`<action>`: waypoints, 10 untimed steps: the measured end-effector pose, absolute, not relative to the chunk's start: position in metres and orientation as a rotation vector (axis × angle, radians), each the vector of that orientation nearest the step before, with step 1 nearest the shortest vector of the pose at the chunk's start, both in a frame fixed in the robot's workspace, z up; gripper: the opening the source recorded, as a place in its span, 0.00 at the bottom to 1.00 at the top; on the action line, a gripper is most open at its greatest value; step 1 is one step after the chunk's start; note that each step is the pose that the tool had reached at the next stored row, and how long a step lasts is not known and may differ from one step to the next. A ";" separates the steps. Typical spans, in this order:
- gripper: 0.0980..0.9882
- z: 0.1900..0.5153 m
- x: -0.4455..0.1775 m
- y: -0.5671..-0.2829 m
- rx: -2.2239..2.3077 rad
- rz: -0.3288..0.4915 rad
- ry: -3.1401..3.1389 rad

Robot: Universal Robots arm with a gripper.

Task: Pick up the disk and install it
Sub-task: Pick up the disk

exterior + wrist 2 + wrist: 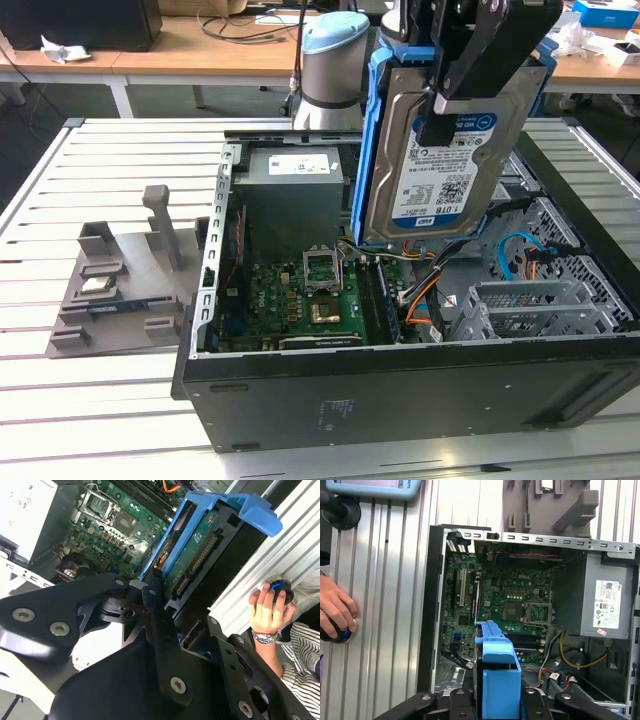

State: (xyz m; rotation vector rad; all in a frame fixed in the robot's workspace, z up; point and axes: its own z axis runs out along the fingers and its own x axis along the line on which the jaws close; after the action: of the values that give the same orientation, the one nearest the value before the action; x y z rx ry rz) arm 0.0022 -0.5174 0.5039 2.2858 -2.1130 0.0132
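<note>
Silver, blue-framed metal disk (440,195) is hanging clamped between black gripper's (438,122) fingers, long axis pointing down from them toward open black computer case (400,400).

The black gripper (436,122) has between its fingers (450,95) the silver disk (400,150), with a blue-and-white label (445,180) and blue frame (376,150). Below the fingers, the motherboard (300,295) is green and the power supply (293,195) grey with a white sticker (305,163). A person's sleeve (300,645) is striped black and white.
</note>
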 end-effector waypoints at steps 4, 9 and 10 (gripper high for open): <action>0.30 0.504 0.002 -0.528 2.286 0.014 -2.113; 0.30 0.503 0.002 -0.542 2.285 0.014 -2.113; 0.30 0.503 0.002 -0.545 2.285 0.014 -2.113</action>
State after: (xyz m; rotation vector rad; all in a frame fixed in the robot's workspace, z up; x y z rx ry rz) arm 0.0022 -0.5451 0.5034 2.2855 -2.1125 0.0139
